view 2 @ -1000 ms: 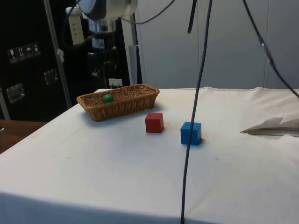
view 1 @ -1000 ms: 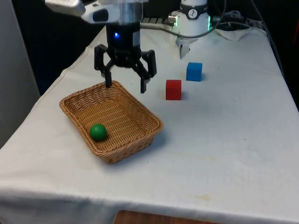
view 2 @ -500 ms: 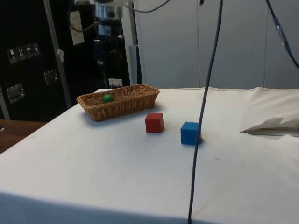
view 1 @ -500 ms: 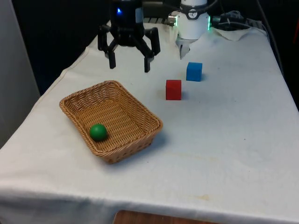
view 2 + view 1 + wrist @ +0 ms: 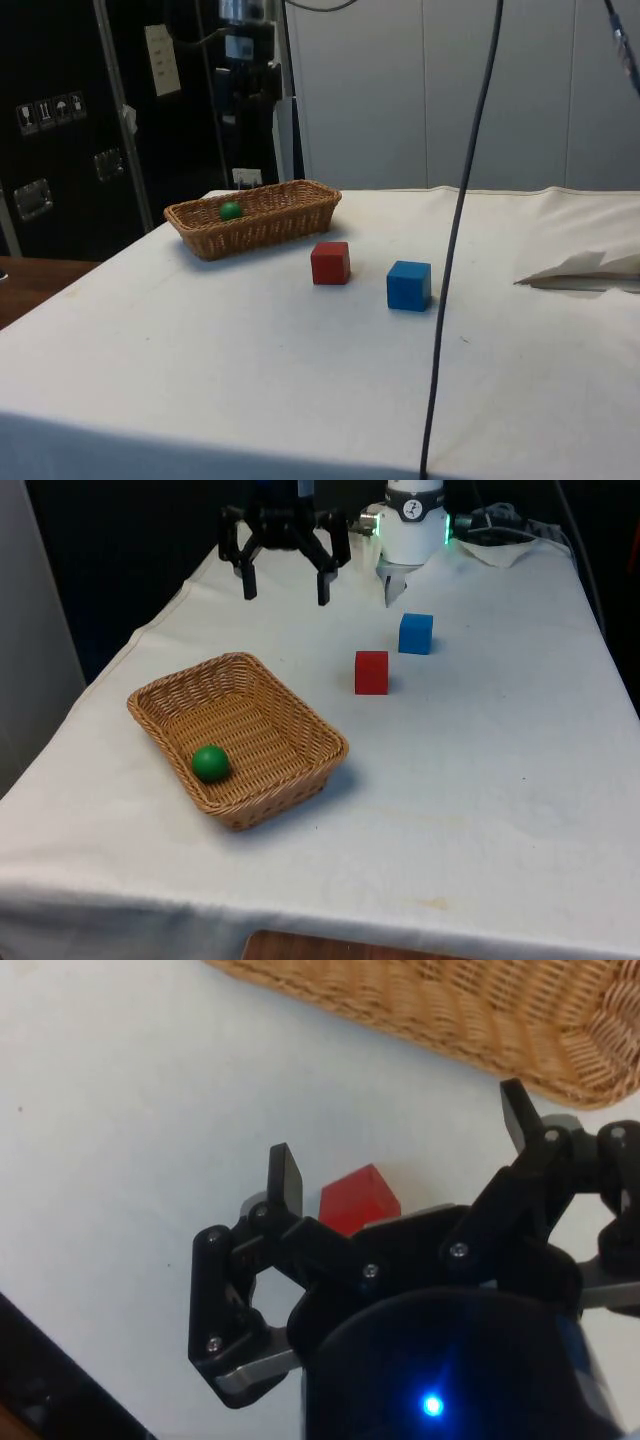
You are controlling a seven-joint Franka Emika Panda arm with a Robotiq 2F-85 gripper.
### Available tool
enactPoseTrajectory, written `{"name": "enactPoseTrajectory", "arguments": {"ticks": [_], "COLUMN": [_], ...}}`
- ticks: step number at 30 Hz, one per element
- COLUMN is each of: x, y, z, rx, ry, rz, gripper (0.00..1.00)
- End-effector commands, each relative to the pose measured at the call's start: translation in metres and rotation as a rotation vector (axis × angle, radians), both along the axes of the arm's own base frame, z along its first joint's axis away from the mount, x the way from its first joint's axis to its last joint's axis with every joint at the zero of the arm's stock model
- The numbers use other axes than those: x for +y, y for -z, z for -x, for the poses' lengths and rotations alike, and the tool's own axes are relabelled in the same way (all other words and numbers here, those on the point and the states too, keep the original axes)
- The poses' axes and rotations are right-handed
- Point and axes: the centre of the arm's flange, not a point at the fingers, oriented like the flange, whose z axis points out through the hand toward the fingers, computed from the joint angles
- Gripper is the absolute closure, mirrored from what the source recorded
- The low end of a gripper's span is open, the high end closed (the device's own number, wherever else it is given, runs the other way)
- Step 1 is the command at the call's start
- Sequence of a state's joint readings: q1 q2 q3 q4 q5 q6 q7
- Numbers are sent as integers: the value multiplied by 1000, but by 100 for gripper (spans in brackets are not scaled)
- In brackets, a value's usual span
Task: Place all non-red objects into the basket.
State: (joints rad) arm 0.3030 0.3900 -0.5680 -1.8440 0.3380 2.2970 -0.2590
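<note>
One woven wicker basket (image 5: 300, 725) sits on the table, with one small green ball (image 5: 210, 763) inside it. On the cloth are two cubes: one red cube (image 5: 371, 672), one blue cube (image 5: 416, 633).

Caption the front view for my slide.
Open black gripper above white cloth; green ball in wicker basket; red cube, blue cube outside.

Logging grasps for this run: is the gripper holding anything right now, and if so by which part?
Nothing is held. The gripper hangs open and empty above the table; the green ball lies in the basket.
</note>
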Motion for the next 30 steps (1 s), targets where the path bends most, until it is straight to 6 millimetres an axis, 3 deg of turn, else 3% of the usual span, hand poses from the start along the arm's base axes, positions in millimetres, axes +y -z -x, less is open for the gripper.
{"name": "enactPoseTrajectory", "arguments": {"ticks": [1,30], "x": [0,29], "y": [-3,-6], "z": [6,72], "rx": [-7,32], "ry": [3,-29], "rz": [9,13], "gripper": [0,0]}}
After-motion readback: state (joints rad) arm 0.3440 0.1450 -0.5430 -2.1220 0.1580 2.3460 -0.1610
